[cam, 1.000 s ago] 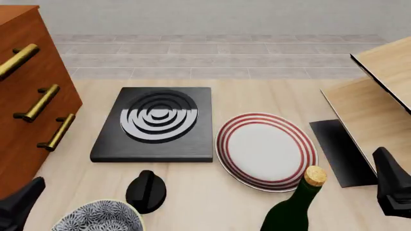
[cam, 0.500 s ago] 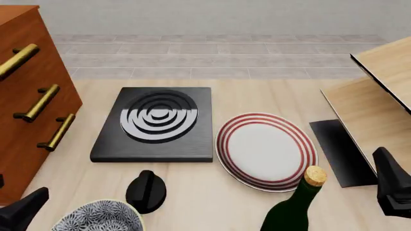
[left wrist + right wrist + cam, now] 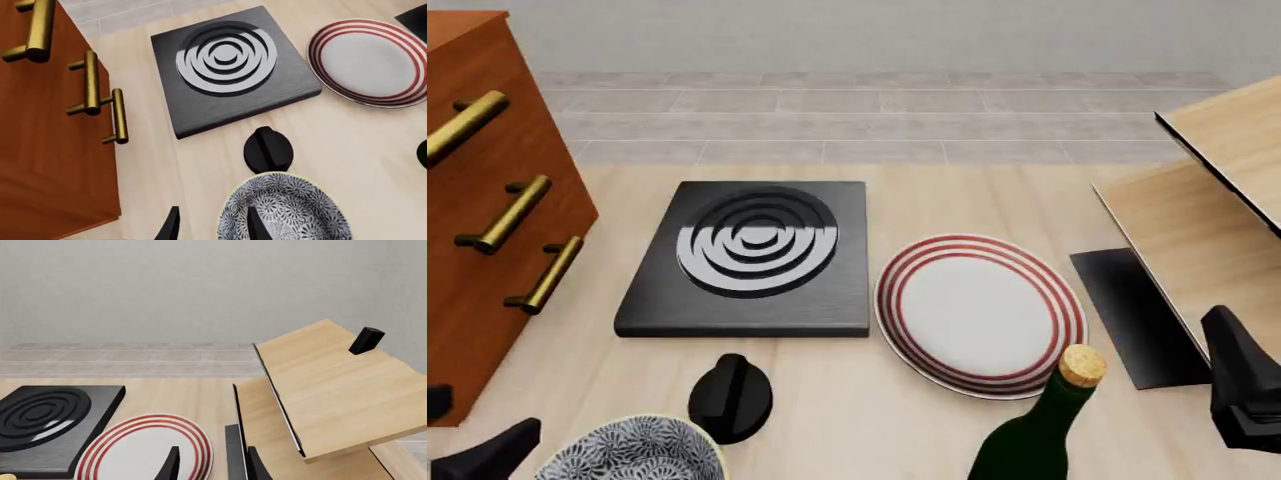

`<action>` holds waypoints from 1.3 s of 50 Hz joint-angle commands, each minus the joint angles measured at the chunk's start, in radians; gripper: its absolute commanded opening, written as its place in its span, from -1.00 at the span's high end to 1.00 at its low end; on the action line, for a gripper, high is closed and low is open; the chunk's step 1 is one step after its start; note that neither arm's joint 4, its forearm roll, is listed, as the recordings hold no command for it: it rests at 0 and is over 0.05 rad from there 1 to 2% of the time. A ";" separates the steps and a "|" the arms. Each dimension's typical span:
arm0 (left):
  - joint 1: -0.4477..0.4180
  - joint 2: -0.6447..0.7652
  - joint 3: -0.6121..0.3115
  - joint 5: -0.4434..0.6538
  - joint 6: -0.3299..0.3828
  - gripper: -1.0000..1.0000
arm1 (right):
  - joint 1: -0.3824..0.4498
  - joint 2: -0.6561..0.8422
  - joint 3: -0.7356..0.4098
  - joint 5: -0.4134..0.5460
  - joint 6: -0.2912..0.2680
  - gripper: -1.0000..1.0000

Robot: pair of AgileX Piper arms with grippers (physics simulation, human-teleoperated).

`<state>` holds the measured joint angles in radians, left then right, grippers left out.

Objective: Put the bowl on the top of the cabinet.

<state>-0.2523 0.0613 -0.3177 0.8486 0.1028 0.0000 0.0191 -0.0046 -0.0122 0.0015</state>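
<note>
Where the front view cuts off at its near edge, the bowl [image 3: 630,452] is seen only in part, at the near left of the table [image 3: 827,410]. It is round, with a dense blue-grey and white floral pattern inside and out and a pale rim. In the left wrist view more of the bowl [image 3: 283,207] is shown, resting upright on the wood surface.

The left gripper [image 3: 210,225] is seen with fingers apart. One finger [image 3: 255,225] is placed over the bowl's inside near its rim, the other lies outside the rim over bare table. Contact with the rim cannot be told. In the front view only a dark tip of that gripper [image 3: 487,455] is visible, just left of the bowl.

The cabinet [image 3: 487,200] stands at far left, reddish-brown, with brass bar handles [image 3: 514,213] on its drawer fronts. Its top is barely in view at the upper left corner.

A black knob-like object [image 3: 731,397] sits just beyond the bowl. A black slab with concentric silver rings [image 3: 754,255] lies farther back, and a white plate with red rings [image 3: 978,313] lies to its right. A green corked bottle [image 3: 1041,425] stands at the near right. A pale wood shelf unit [image 3: 1208,210] is set at the right.

The right gripper [image 3: 210,465] is seen with fingers apart, holding nothing, over the gap between plate and shelf unit. In the front view it [image 3: 1241,385] shows at the right edge.
</note>
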 commanded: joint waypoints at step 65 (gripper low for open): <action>-0.078 0.045 0.157 -0.044 0.084 -1.00 | 0.000 0.000 0.000 0.000 0.000 -1.00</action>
<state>-0.3242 0.1053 -0.1830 0.8124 0.1844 0.0000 0.0190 -0.0046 -0.0122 0.0016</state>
